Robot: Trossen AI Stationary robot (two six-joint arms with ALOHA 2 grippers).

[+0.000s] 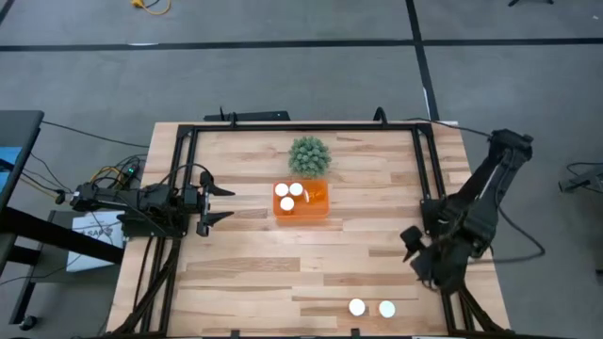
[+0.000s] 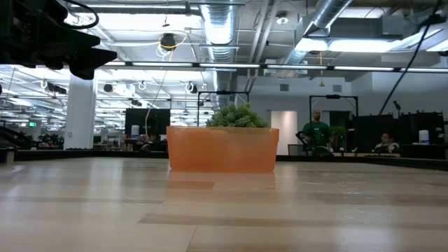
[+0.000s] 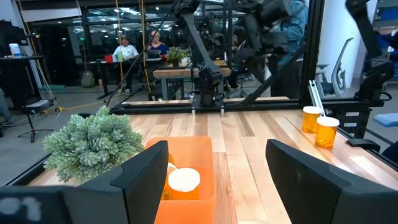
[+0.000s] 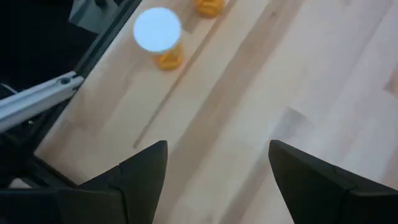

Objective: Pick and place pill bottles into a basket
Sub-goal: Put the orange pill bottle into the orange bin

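Note:
The orange basket (image 1: 301, 201) stands at mid-table on its base, just in front of the green plant (image 1: 309, 155). Three white-capped pill bottles (image 1: 288, 195) stand inside it. Two more pill bottles (image 1: 357, 307) (image 1: 387, 308) stand upright near the table's front edge on the right; they also show in the right wrist view (image 4: 158, 31). My left gripper (image 1: 222, 203) is open and empty, left of the basket and pointing at it; its wrist view shows the basket (image 3: 198, 155) between the fingers. My right gripper (image 1: 412, 252) is open and empty at the right side, above the table.
A black frame (image 1: 301, 125) runs along the table's far, left and right sides. Bare wood lies between the basket and the two bottles at the front. In the low view the basket (image 2: 222, 149) hides most of the plant (image 2: 238, 115). People sit in the room behind.

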